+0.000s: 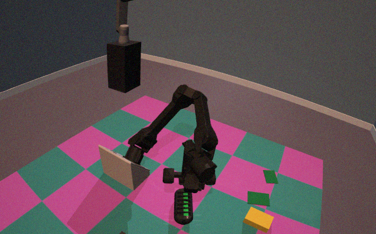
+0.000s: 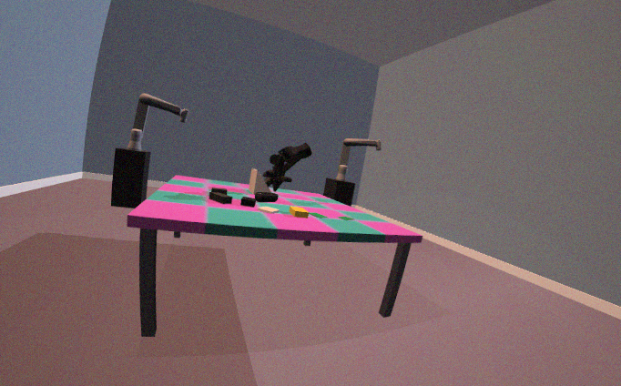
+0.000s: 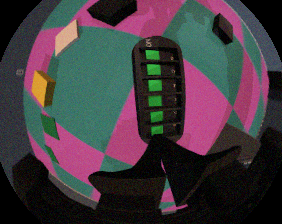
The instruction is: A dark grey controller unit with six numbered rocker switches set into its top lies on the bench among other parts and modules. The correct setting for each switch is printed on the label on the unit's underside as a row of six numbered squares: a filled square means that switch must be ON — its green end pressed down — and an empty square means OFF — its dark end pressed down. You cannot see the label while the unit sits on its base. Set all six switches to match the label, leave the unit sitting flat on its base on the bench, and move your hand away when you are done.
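Note:
The dark grey controller unit lies on its base, switches up. A row of six green switch ends shows along one side, under the ON mark; the dark ends are on the other side. Which end of each rocker is pressed down is too small to tell. The label is hidden underneath. My gripper is shut and empty. In the wrist view its tips are at the lower end of the unit, by the last switch; contact cannot be told.
A beige upright panel stands beside the arm's base. A yellow block, green flat plates, a cream tile and dark blocks lie around the unit.

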`<state>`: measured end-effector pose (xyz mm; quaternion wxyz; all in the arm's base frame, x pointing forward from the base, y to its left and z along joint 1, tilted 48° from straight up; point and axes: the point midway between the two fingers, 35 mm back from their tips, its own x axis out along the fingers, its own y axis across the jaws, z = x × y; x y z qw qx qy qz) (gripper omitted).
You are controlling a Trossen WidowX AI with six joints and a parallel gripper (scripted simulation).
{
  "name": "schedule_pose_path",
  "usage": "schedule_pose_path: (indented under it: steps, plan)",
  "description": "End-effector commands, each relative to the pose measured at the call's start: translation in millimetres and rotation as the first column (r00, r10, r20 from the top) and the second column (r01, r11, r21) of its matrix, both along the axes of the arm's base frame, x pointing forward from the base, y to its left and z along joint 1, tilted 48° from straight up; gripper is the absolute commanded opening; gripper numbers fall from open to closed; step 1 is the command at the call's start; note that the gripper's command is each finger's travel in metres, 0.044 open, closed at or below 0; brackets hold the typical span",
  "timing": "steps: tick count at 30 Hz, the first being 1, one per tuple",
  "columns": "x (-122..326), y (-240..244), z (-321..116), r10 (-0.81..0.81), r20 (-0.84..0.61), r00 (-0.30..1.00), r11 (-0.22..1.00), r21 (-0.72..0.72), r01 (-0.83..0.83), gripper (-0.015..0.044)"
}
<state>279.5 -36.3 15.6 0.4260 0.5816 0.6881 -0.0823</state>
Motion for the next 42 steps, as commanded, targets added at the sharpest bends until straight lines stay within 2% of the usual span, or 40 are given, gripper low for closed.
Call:
schedule_pose_path:
  steps: [1,31,36,42]
  plan:
    - [-1.6,6.4,-5.4,-0.005,-0.009,1.000,1.000,0.009,0.005,0.0000]
    - [-1.4,17.9,-15.9,-0.004,-0.010,1.000,1.000,0.011,0.004,0.0000]
    - [-2.7,-13.7,12.4,-0.004,-0.011,1.000,1.000,0.009,0.004,0.0000]
    - [-2.9,-16.7,12.8,-0.004,-0.011,1.000,1.000,0.009,0.004,0.0000]
